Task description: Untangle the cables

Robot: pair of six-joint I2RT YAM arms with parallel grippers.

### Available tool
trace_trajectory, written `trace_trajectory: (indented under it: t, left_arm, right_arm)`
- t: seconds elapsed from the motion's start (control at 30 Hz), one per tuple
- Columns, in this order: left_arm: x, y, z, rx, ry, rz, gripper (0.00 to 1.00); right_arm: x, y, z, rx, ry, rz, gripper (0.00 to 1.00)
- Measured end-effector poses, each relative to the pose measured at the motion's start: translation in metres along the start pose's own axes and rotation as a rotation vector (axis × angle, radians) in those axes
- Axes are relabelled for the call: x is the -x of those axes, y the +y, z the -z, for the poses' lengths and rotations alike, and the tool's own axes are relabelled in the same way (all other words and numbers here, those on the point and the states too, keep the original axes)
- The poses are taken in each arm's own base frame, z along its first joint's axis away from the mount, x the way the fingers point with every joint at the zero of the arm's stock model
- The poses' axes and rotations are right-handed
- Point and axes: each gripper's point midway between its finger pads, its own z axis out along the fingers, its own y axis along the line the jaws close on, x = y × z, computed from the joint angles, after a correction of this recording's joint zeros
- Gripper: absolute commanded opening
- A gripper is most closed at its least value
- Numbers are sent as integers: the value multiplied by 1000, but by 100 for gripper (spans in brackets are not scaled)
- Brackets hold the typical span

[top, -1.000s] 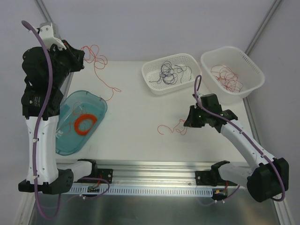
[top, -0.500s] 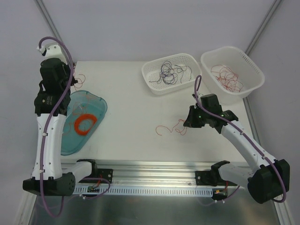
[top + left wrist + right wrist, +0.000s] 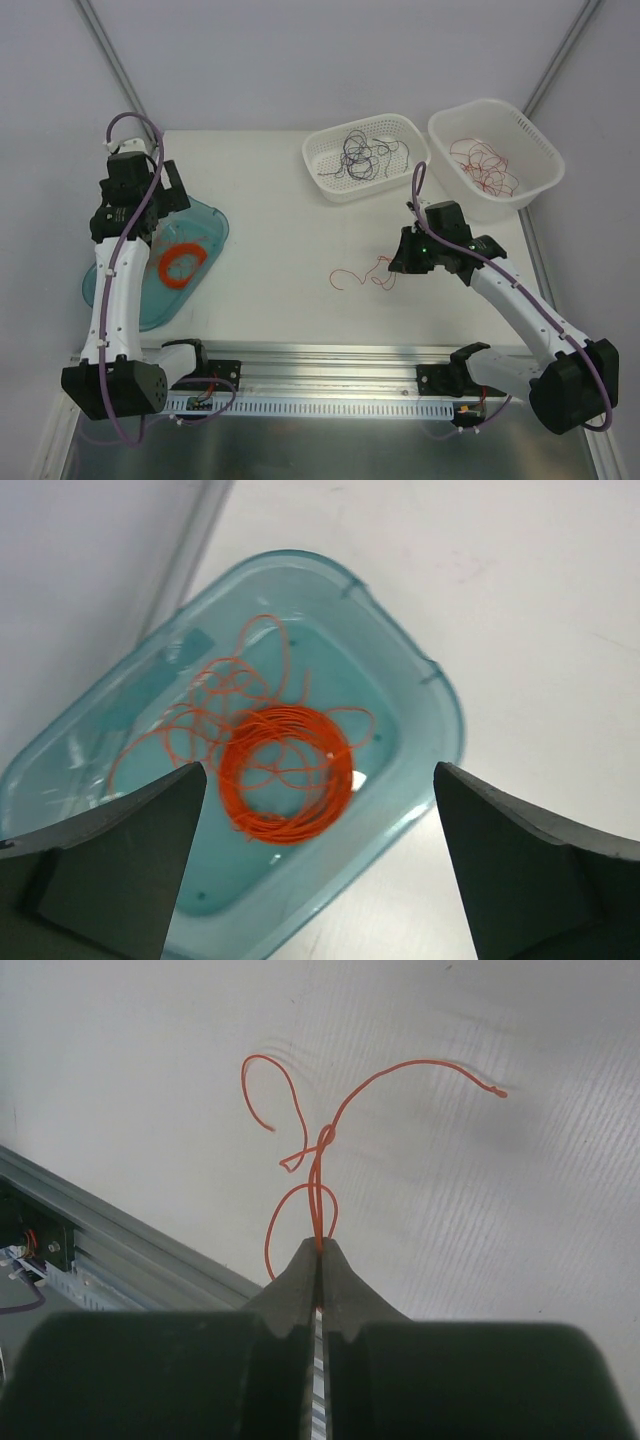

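- Hanging from the pinched-shut right gripper (image 3: 320,1245), a short red strand (image 3: 320,1150) trails onto the table (image 3: 280,200) at centre right of the top view. It crosses itself in several places.
- A second ago, the left gripper (image 3: 168,195) held a long red strand stretched high at the upper left. That strand now lies as loose loops (image 3: 200,715) in the teal tray (image 3: 440,680) at the left of the frame, over and around the orange coil (image 3: 285,780).
- The left gripper hovers above the tray with its jaws spread wide and nothing between them, so it has let go.
- My reading is that the long strand is separated and put away, and the short one is the next to deal with.
- Counted:
  - two arms;
  - two white baskets at the upper right;
  - one teal tray with one coil and one loose strand;
  - one strand in a grip.
- The left basket (image 3: 320,150) holds dark cables (image 3: 362,155) and the right basket (image 3: 540,170) holds red cables (image 3: 485,165). There are several in each, too interlaced to count.
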Motion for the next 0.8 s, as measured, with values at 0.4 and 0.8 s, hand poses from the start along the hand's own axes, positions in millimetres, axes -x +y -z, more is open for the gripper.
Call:
trace_trajectory:
  t: [0.4, 0.8]
  left_arm:
    - [-61, -179, 84, -803, 72, -215, 99]
    - [-100, -272, 181, -1356, -42, -504, 92]
  right_arm:
    - [27, 43, 15, 189, -102, 48, 1]
    - [37, 112, 42, 469, -164, 227, 1]
